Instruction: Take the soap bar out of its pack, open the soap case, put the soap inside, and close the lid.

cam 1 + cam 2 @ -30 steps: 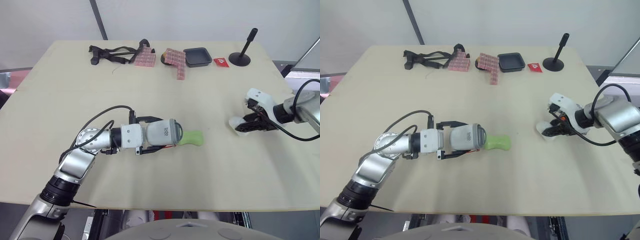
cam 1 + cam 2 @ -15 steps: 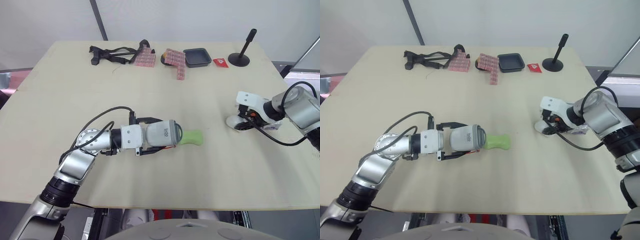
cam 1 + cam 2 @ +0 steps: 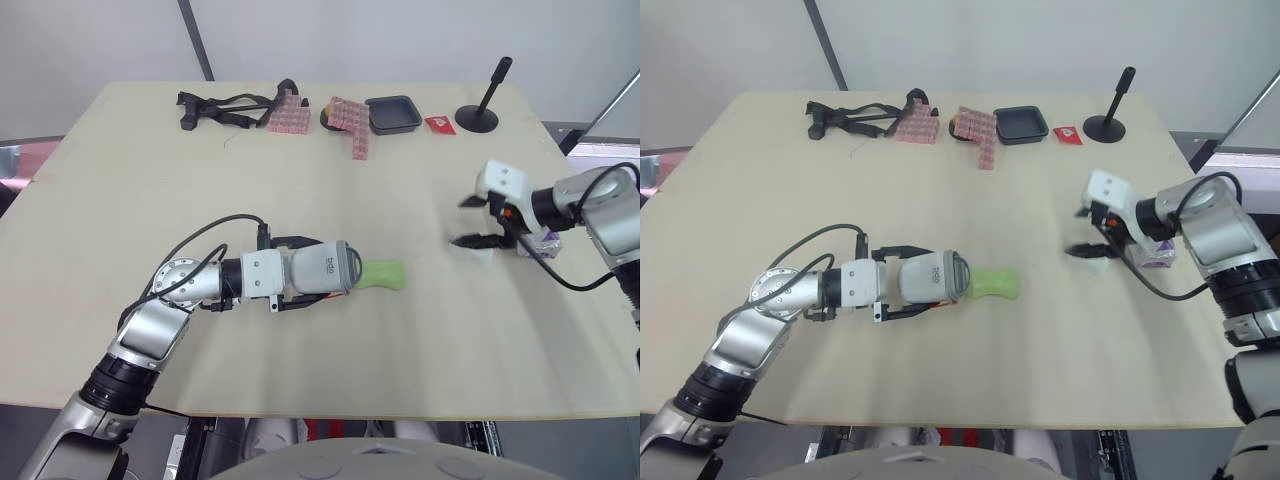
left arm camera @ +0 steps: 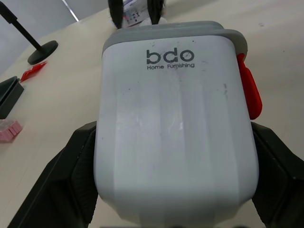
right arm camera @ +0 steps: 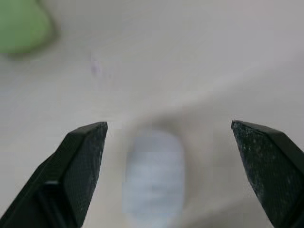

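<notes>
Soap bar (image 5: 154, 178) looks to be out of its pack already, lying bare on the table (image 3: 150, 150) at about 3 o'clock from the soap case (image 4: 173, 118). The right gripper (image 3: 462, 222) hangs right over it with its fingers spread wide and nothing between them yet. The left gripper (image 3: 300, 271) has the case clamped, one finger (image 4: 71, 185) pressed on each side, lid shut, with a green piece (image 3: 382, 275) lying on the table just past the end at 3 o'clock.

What I'd worry about: the bar looks smooth and rounded, so an off-centre squeeze could squirt it across the table, maybe toward the pack (image 3: 545, 243) just beside it at 3 o'clock. Also the case isn't open yet. With the left fingers squeezing both sides, I reckon the lid might bind when the red latch (image 4: 249, 92) gets worked.

View-wise, the right wrist view shows the bar sitting nearer one finger than the other, which you can't make out from the head views. The left wrist view gives you the latch and the grip on the case walls. The head views give you the pack and the clutter at 12 o'clock, like the black tray (image 3: 392, 113).
</notes>
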Action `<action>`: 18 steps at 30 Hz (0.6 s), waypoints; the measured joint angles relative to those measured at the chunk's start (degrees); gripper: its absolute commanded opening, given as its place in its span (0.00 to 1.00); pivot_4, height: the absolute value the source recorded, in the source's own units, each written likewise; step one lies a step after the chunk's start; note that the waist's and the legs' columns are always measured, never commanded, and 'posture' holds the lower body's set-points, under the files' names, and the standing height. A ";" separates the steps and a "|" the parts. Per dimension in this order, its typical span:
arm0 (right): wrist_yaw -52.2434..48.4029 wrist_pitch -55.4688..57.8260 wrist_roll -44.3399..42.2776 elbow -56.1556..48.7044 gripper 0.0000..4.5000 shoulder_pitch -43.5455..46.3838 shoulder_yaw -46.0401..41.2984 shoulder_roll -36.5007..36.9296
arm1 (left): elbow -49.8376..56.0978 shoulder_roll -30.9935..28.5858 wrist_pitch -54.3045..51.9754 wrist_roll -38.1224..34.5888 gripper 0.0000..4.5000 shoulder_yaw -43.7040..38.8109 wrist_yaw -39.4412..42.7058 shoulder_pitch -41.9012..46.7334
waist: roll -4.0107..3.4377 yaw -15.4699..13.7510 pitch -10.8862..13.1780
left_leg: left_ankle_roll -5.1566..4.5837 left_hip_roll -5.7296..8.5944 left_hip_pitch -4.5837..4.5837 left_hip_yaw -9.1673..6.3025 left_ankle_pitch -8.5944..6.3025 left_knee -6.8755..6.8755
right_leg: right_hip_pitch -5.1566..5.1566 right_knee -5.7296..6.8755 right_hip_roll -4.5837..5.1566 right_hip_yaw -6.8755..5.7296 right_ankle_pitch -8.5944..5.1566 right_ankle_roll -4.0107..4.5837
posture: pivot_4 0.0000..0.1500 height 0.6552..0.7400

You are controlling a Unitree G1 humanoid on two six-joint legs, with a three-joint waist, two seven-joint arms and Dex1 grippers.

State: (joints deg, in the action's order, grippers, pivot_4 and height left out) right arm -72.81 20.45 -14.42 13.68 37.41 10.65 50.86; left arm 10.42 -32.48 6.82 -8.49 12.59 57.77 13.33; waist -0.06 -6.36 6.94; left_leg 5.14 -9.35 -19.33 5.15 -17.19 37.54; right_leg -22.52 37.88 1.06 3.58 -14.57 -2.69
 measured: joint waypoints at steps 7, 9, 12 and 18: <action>-6.61 -7.39 -16.05 -13.25 1.00 -20.58 -13.93 -6.89 | -2.67 -2.78 -4.30 -0.81 0.77 0.42 4.72 4.46 | -0.04 -0.86 -0.02 | 0.00 -0.10 -0.05 0.14 0.00 0.07 | -0.14 0.07 -0.15 0.35 -0.01 0.01 | 1.00 1.00; -7.72 -11.64 -15.95 -14.90 1.00 -25.92 -14.00 -7.88 | -2.93 -3.24 -5.90 -0.85 0.77 0.54 5.91 4.94 | -0.03 -0.72 -0.02 | 0.00 -0.11 -0.05 0.14 0.00 0.08 | -0.15 0.10 -0.11 0.35 -0.01 0.01 | 1.00 1.00; -8.40 -16.36 -15.14 -15.21 1.00 -29.71 -14.14 -8.49 | -3.34 -3.87 -8.18 -0.77 0.77 1.22 7.39 6.27 | 0.01 0.07 -0.03 | 0.02 -0.10 -0.02 0.16 0.02 0.08 | -0.15 0.11 0.14 0.37 -0.01 0.01 | 1.00 1.00; -8.57 -24.62 -13.01 -11.79 1.00 -34.94 -13.88 -11.16 | -2.81 -8.41 -19.92 2.15 0.77 4.23 10.59 14.66 | 0.02 1.47 -0.03 | 0.03 -0.04 -0.04 0.15 0.04 0.04 | -0.13 0.10 0.23 0.33 -0.01 0.02 | 1.00 1.00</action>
State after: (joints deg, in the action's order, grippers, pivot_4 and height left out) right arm -81.38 -4.17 -27.44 1.89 2.47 -3.23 39.69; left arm 7.61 -40.89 -13.10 -6.34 16.82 68.37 27.99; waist -0.03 -4.89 6.91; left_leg 5.17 -9.39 -19.36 5.31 -17.15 37.58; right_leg -22.65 37.97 1.29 3.90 -14.58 -2.68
